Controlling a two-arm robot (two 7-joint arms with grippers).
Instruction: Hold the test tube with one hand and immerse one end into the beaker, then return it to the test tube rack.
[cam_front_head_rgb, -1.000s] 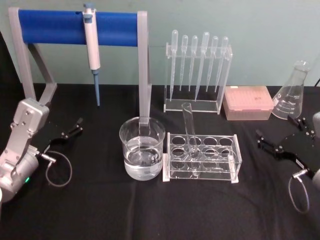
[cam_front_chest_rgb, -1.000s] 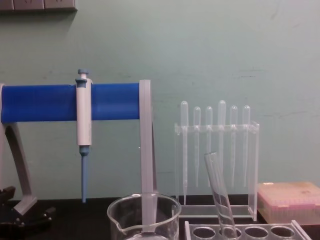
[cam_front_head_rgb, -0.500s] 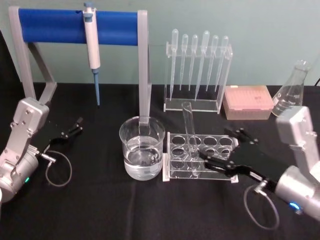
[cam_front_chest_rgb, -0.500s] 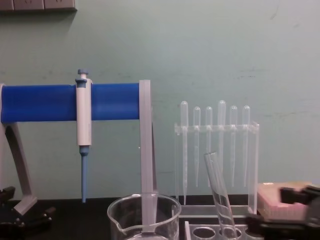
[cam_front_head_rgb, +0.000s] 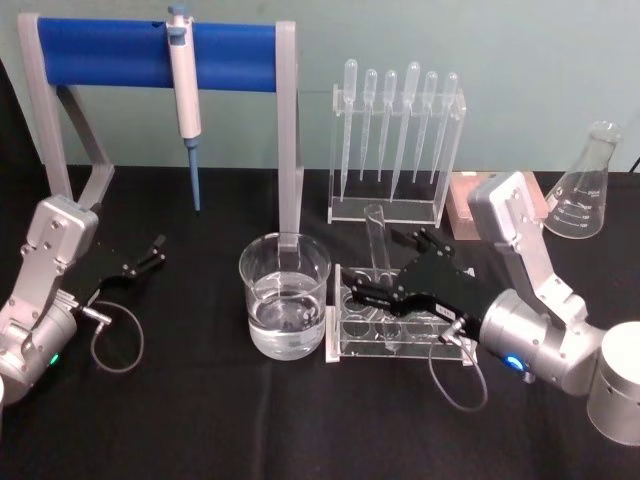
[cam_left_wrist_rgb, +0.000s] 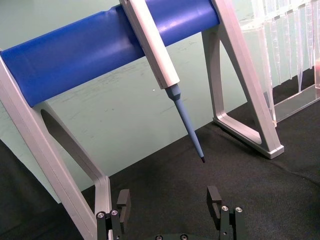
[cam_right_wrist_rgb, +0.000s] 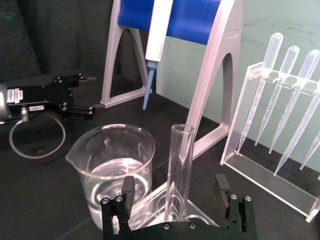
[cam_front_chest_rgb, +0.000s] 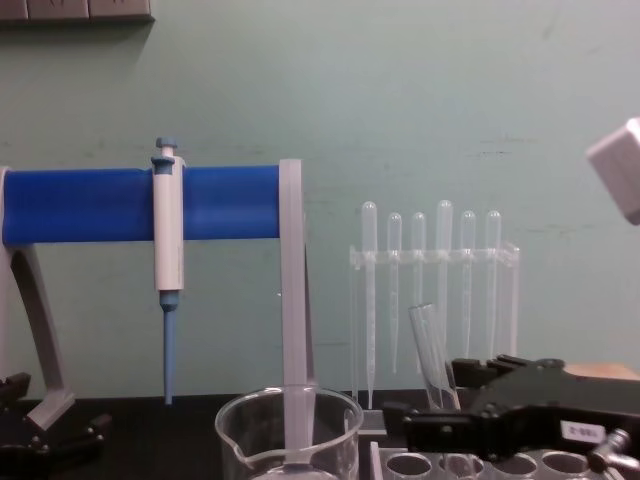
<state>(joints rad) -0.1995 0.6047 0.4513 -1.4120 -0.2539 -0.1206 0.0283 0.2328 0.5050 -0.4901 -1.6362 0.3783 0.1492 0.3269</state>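
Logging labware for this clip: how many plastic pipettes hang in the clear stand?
6 pipettes. They hang side by side in one row in the clear stand, behind the tube rack; none seems hidden.

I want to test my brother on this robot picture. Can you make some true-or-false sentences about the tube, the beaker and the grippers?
1. The test tube stands in the rack, leaning a little. True.
2. The right gripper is shut tight on the test tube. False: its fingers are open, one on each side of the tube, with gaps showing.
3. The beaker is empty. False: it holds clear liquid, filling roughly its lower half.
4. The left gripper is open, over at the left side of the table, far from the test tube. True.
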